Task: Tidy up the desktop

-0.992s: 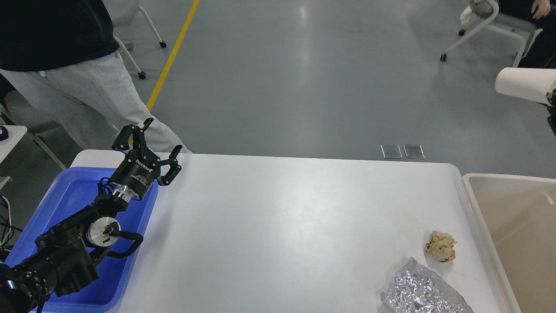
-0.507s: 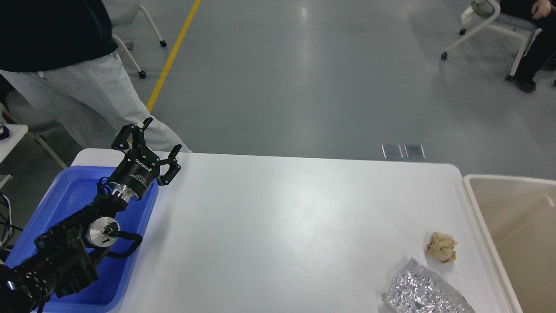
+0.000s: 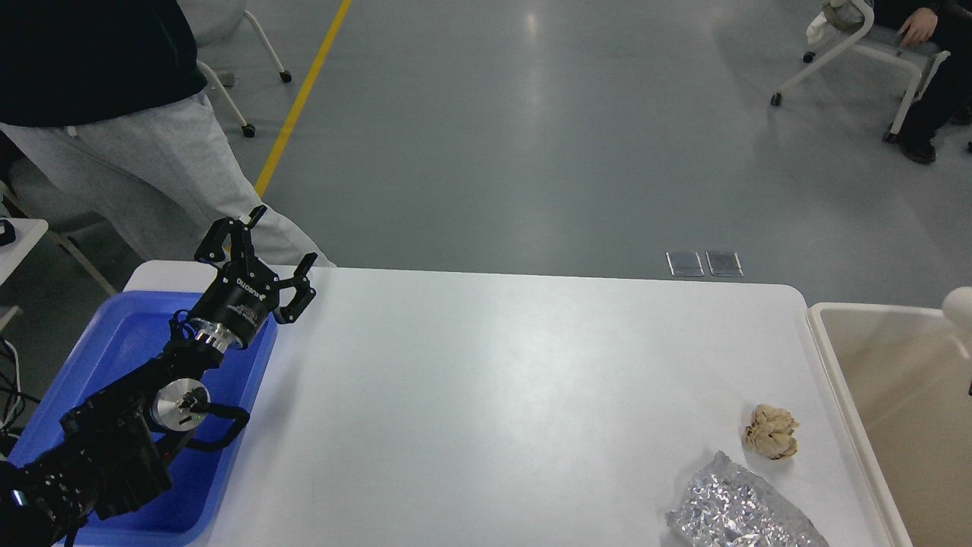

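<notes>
The white desktop (image 3: 493, 395) holds a crumpled beige paper ball (image 3: 771, 431) and a crinkled silver foil bag (image 3: 740, 513), both near its front right corner. My left gripper (image 3: 282, 237) is open and empty. It is raised over the far left corner of the desktop, just above the far right corner of the blue tray (image 3: 114, 349). It is far from both pieces of litter. My right gripper is out of view. A small rounded white thing (image 3: 958, 305) shows at the right edge, above the beige bin (image 3: 896, 395).
The blue tray sits at the desktop's left end under my left arm. The beige bin stands against the right end. A person in grey trousers (image 3: 152, 175) stands behind the far left corner. Chairs and a seated person are at the far right.
My left arm has barely moved. The white paper roll high at the right edge 1 s ago is gone from there; a white rounded thing now shows lower, over the bin.
</notes>
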`<state>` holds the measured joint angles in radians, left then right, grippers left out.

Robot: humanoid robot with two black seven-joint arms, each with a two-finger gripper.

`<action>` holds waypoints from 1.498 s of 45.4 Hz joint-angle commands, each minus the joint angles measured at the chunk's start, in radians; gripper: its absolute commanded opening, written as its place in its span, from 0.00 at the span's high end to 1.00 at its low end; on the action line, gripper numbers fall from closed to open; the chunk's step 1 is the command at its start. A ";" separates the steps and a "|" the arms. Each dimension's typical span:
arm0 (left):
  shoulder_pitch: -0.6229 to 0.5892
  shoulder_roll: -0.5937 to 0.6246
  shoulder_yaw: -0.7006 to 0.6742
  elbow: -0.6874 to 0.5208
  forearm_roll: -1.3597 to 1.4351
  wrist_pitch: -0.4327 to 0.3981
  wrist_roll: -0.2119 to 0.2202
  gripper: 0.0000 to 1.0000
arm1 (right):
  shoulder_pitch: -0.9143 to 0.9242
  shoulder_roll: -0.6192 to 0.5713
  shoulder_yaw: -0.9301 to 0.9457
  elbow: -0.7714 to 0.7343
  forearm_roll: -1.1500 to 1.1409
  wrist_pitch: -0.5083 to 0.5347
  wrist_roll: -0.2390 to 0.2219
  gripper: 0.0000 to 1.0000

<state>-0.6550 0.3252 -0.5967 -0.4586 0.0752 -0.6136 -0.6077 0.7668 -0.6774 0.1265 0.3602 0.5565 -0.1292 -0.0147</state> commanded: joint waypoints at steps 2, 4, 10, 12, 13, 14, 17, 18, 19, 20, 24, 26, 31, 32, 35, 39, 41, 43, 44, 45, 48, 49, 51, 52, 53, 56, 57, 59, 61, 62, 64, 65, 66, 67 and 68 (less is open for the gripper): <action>0.000 0.000 0.000 0.000 0.000 0.000 0.000 0.00 | -0.118 0.104 0.248 -0.153 -0.012 0.177 -0.011 1.00; 0.000 0.000 0.000 0.000 0.000 0.000 0.000 0.00 | -0.122 0.107 0.258 -0.164 -0.012 0.187 -0.011 1.00; 0.000 0.000 0.000 0.000 0.000 0.000 0.000 0.00 | -0.124 0.122 0.285 -0.168 -0.010 0.189 -0.011 1.00; 0.000 0.000 0.000 0.000 0.000 0.000 0.000 0.00 | -0.124 0.127 0.291 -0.170 -0.010 0.186 -0.011 1.00; 0.000 0.000 0.000 0.000 0.000 0.000 0.000 0.00 | -0.124 0.128 0.291 -0.172 -0.012 0.180 -0.011 1.00; 0.000 0.000 0.000 0.000 0.000 -0.001 0.000 0.00 | -0.124 0.128 0.289 -0.175 -0.012 0.178 -0.011 1.00; 0.000 0.000 0.000 0.000 0.000 0.000 0.000 0.00 | -0.126 0.136 0.285 -0.201 -0.020 0.175 -0.011 1.00; 0.000 0.000 0.000 0.000 0.000 0.000 0.000 0.00 | -0.126 0.151 0.285 -0.219 -0.038 0.174 -0.011 1.00; 0.000 0.000 0.000 0.000 0.000 0.000 0.000 0.00 | -0.126 0.159 0.288 -0.228 -0.049 0.174 -0.013 1.00; 0.000 0.000 0.000 0.000 0.000 0.000 0.000 0.00 | -0.124 0.165 0.288 -0.237 -0.062 0.172 -0.014 1.00; 0.000 0.000 0.000 0.000 0.000 0.000 0.000 0.00 | -0.127 0.173 0.288 -0.267 -0.107 0.164 -0.014 1.00; 0.000 0.000 0.000 0.000 0.000 0.000 0.000 0.00 | -0.136 0.171 0.289 -0.268 -0.119 0.157 -0.017 1.00; 0.000 0.000 0.000 0.000 0.000 0.000 0.000 0.00 | -0.156 0.171 0.288 -0.268 -0.144 0.141 -0.019 1.00; 0.000 0.000 0.000 0.000 0.000 0.000 0.000 0.00 | -0.158 0.171 0.288 -0.270 -0.148 0.137 -0.019 1.00; 0.000 0.000 0.000 0.000 0.000 0.000 0.000 0.00 | -0.164 0.171 0.288 -0.270 -0.170 0.128 -0.019 1.00; 0.000 0.000 0.000 0.000 0.000 0.000 0.000 0.00 | -0.181 0.173 0.288 -0.270 -0.185 0.120 -0.019 1.00; 0.000 0.000 0.000 0.000 0.000 0.000 0.000 0.00 | -0.190 0.173 0.286 -0.270 -0.187 0.120 -0.019 1.00; 0.000 0.000 0.000 0.000 0.000 0.000 0.000 0.00 | -0.199 0.173 0.286 -0.270 -0.188 0.120 -0.019 1.00; 0.000 0.000 0.000 0.000 0.000 0.000 0.000 0.00 | -0.204 0.173 0.286 -0.270 -0.188 0.120 -0.018 1.00; 0.000 0.000 0.000 0.000 0.000 0.000 0.000 0.00 | -0.210 0.173 0.286 -0.268 -0.188 0.120 -0.018 1.00; 0.000 0.000 0.000 0.000 0.000 0.000 0.000 0.00 | -0.222 0.183 0.288 -0.270 -0.188 0.120 -0.018 1.00; 0.000 0.000 0.000 0.000 0.000 0.000 0.000 0.00 | -0.225 0.188 0.288 -0.268 -0.188 0.120 -0.018 1.00; 0.000 0.000 0.000 0.000 0.000 0.000 0.000 0.00 | -0.233 0.193 0.288 -0.270 -0.188 0.120 -0.016 1.00; 0.000 0.000 0.000 0.000 0.000 0.000 -0.001 0.00 | -0.236 0.193 0.288 -0.268 -0.188 0.120 -0.014 1.00; 0.000 0.000 0.000 0.000 0.000 0.000 0.000 0.00 | -0.239 0.194 0.288 -0.268 -0.188 0.121 -0.014 1.00; 0.000 0.000 0.000 0.000 0.000 0.000 0.000 0.00 | -0.244 0.197 0.289 -0.268 -0.187 0.120 -0.014 1.00; 0.000 0.000 0.000 0.000 0.000 0.000 0.000 0.00 | -0.245 0.199 0.289 -0.268 -0.188 0.120 -0.014 1.00; 0.000 0.000 0.000 0.001 0.000 0.000 0.000 0.00 | -0.247 0.202 0.289 -0.268 -0.187 0.121 -0.014 1.00; 0.000 0.000 0.000 0.001 0.000 0.000 0.000 0.00 | -0.254 0.200 0.291 -0.268 -0.187 0.123 -0.014 1.00; 0.000 0.000 0.000 0.000 0.000 0.000 0.000 0.00 | -0.259 0.200 0.291 -0.268 -0.187 0.123 -0.014 1.00; 0.000 0.000 0.000 0.000 0.000 0.000 0.000 0.00 | -0.262 0.200 0.291 -0.267 -0.187 0.122 -0.013 0.81; 0.000 0.000 0.000 0.000 0.000 0.000 0.000 0.00 | -0.262 0.200 0.291 -0.267 -0.187 0.121 -0.013 0.71; 0.000 0.000 0.000 0.000 0.000 0.000 0.000 0.00 | -0.262 0.202 0.291 -0.267 -0.188 0.121 -0.011 0.52; 0.000 0.000 0.000 0.000 0.000 0.000 0.000 0.00 | -0.262 0.203 0.291 -0.267 -0.188 0.118 -0.011 0.30; 0.000 0.000 0.000 0.000 0.000 0.000 0.000 0.00 | -0.262 0.203 0.291 -0.267 -0.188 0.118 -0.011 0.12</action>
<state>-0.6550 0.3252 -0.5967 -0.4584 0.0752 -0.6136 -0.6074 0.5240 -0.4824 0.4158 0.0930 0.3718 -0.0069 -0.0290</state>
